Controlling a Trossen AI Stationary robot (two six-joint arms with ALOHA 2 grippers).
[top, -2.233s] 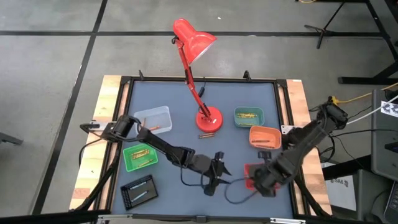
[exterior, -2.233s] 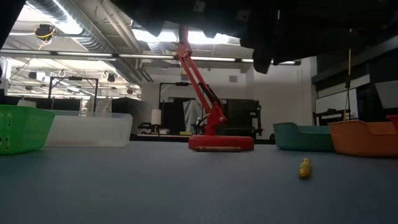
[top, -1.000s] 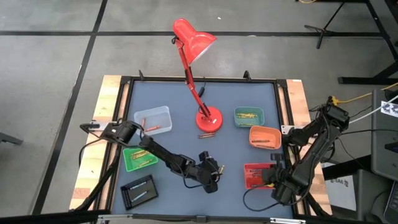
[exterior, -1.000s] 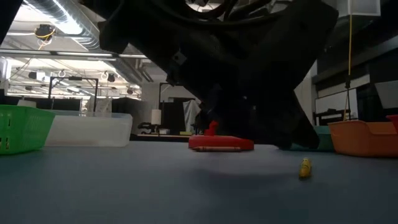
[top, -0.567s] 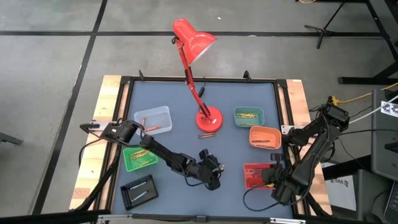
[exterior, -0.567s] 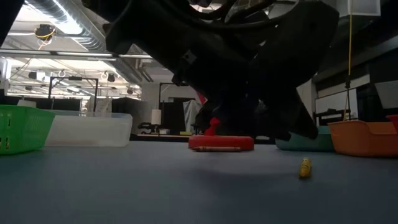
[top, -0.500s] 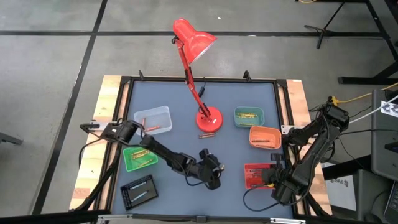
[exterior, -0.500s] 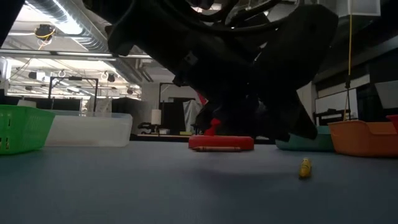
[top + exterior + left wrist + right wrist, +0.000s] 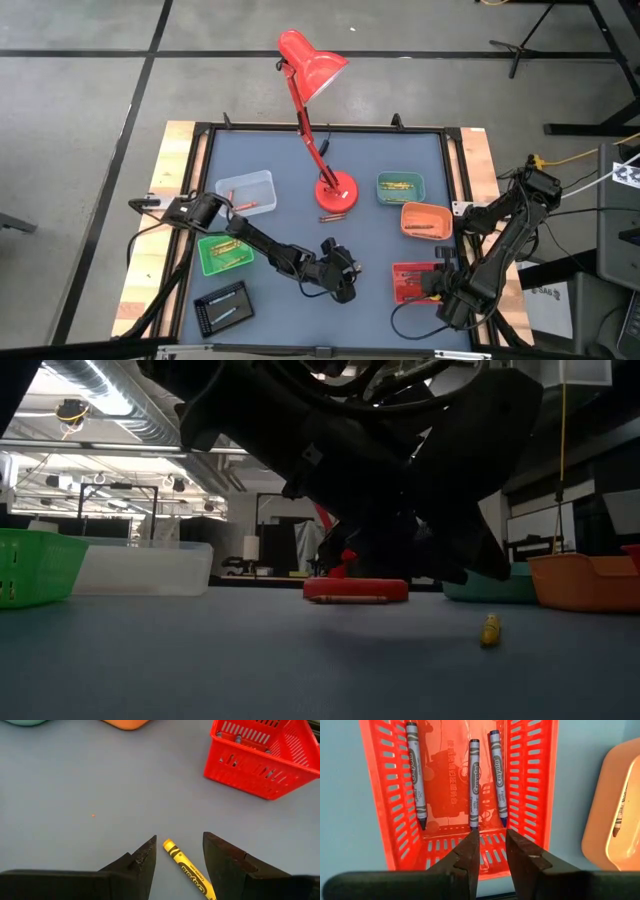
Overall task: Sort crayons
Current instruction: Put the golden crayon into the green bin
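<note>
Blue desk below, I keep the left claw spread astride the yellow crayon for pickup; right claw waits, parted, over the red basket.

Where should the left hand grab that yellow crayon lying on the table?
Grip the yellow crayon across its paper-wrapped middle, coming straight down from above. It lies flat on the bare table, already between the open fingers of the left hand, with its long axis running between them.

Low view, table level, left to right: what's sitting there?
green basket → clear tray → red lamp base → yellow crayon → orange tray. The left hand hangs dark over the middle, hiding most of the teal tray.
</note>
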